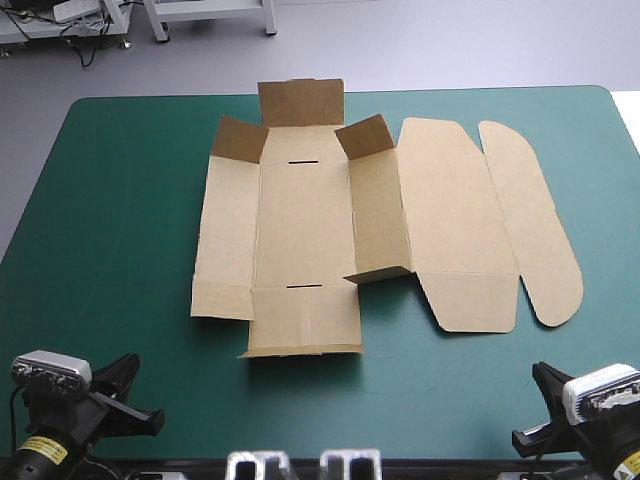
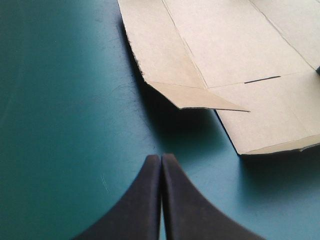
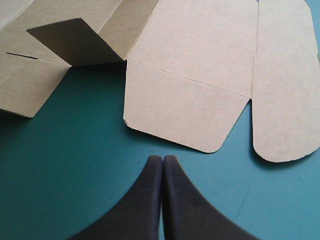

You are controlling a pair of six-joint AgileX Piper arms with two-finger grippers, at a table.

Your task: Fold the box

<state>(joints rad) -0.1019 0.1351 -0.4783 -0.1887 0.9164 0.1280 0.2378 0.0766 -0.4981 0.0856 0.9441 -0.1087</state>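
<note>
- Both sit at the near edge of the table [image 1: 90, 300] with fingers pressed together. The left pincer [image 2: 161, 159] and the right pincer [image 3: 163, 159] hold nothing, so coming down like this they could only shove the board, not grip it.
- The brown box [image 1: 305, 230] lies mostly flat in the middle of the teal-green cover; it likely slides if pushed from one side only.
- Its near flap [image 1: 303, 320] lies low — a finger may skid over rather than under it.
- Farther off, the half-raised far flap [image 1: 300, 102] looks springy — it may drop back once released.
</note>
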